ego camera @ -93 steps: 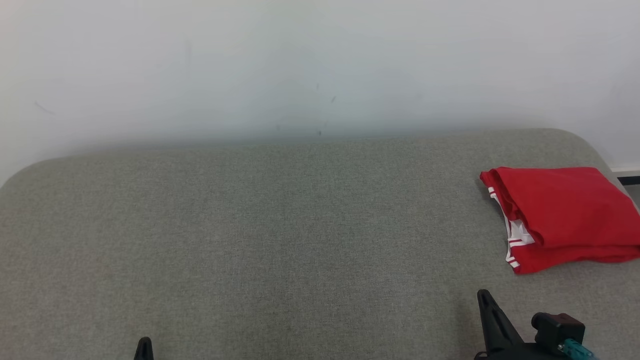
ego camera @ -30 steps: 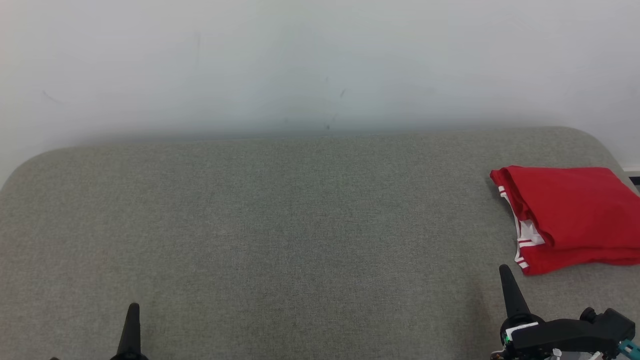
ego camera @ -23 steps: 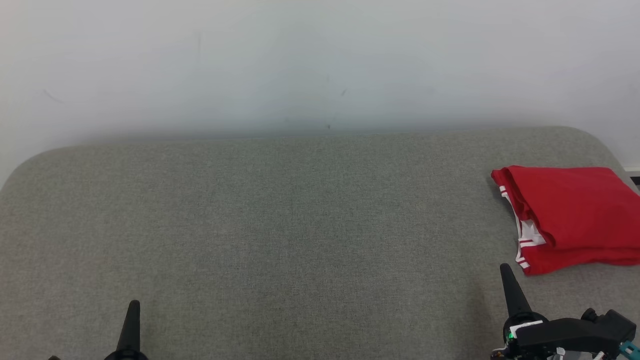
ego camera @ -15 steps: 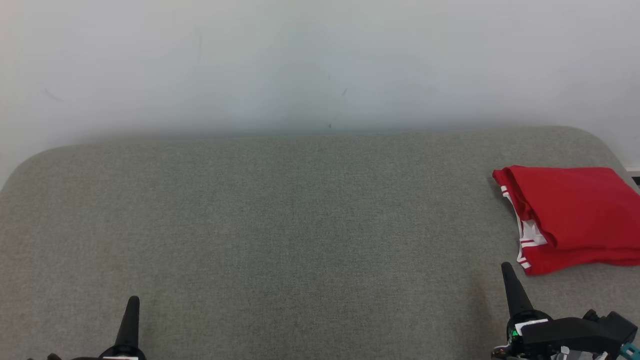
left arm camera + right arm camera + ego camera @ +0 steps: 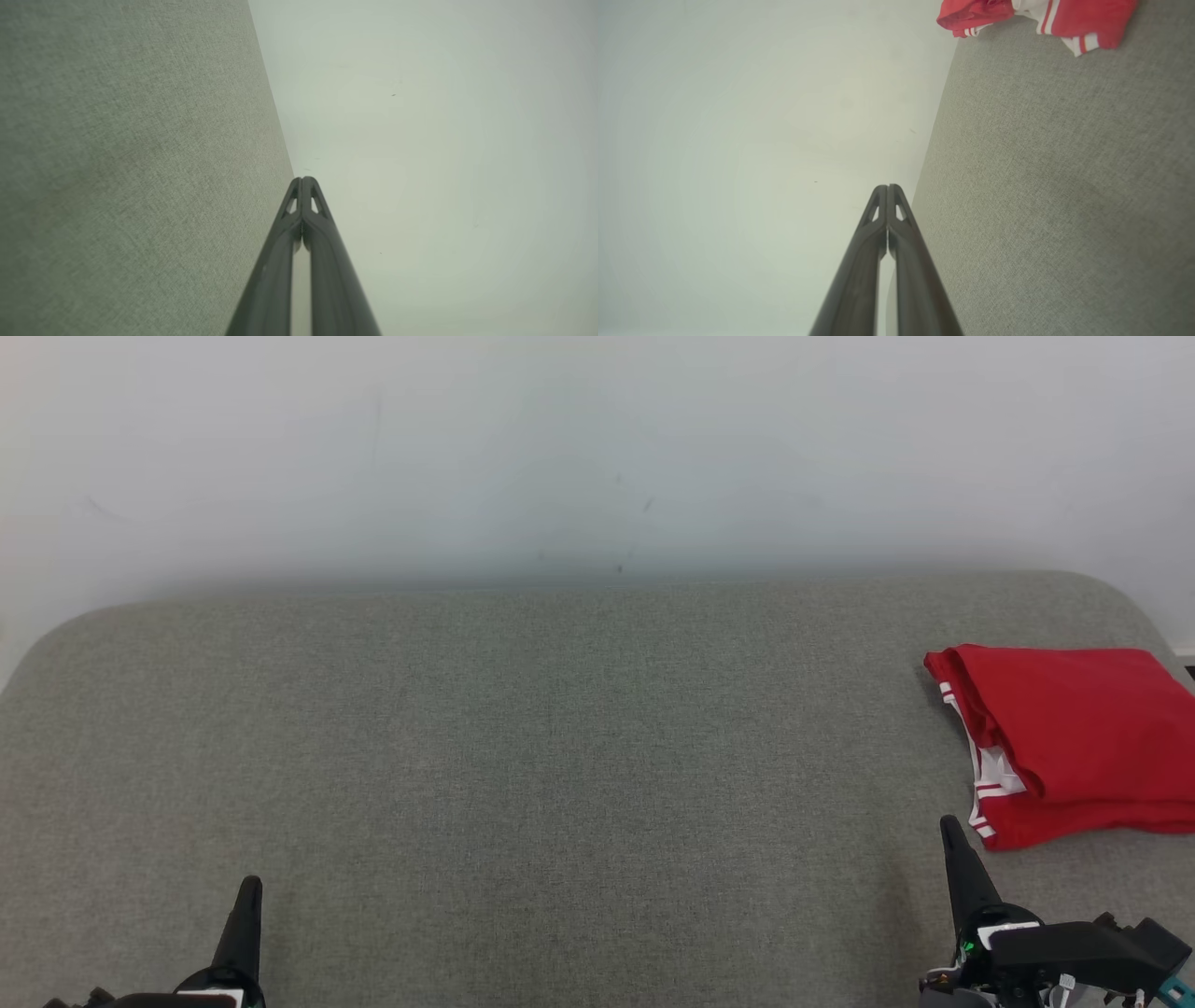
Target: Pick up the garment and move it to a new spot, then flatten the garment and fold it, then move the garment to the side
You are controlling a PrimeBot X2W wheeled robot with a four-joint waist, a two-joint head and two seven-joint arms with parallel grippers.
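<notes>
Both empty: left fingers (image 5: 278, 261) pressed together | right fingers (image 5: 864, 266) pressed together | red garment (image 5: 1074, 737) folded, white-striped trim, on grey cushion (image 5: 560, 756)

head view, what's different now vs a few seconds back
Both grippers crept further up the picture: the left gripper shows more of its fingers, the right gripper edged towards the red garment. Nothing gripped or released; both shut. The garment stays folded on the grey cushion; its slight shift is the camera's.
</notes>
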